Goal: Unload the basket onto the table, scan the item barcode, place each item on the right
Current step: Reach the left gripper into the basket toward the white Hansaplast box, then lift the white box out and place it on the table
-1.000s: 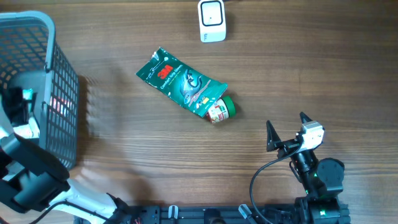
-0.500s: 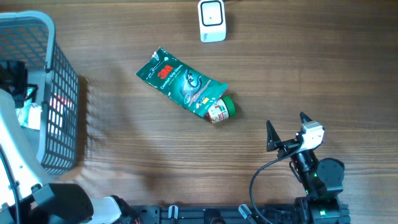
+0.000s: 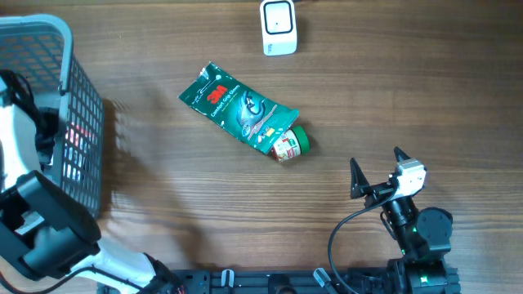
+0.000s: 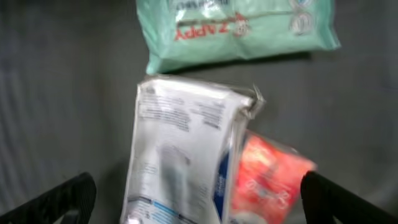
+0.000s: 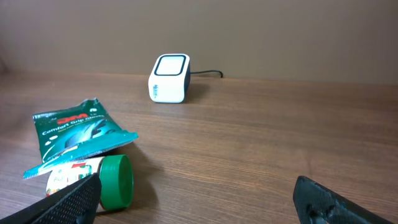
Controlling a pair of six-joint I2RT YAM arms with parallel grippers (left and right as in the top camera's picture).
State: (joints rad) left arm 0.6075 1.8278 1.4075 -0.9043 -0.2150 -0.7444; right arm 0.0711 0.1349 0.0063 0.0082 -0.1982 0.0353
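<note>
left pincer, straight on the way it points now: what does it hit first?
Most likely the white packet in the basket: it lies centred between the fingertips of the open left pincer, overlapping a red packet. How far below it lies is hard to judge.

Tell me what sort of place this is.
Probably a mock shop checkout on a wooden table: a white barcode scanner, a grey shopping basket holding packets, and a green 3M packet touching a green-capped bottle.
</note>
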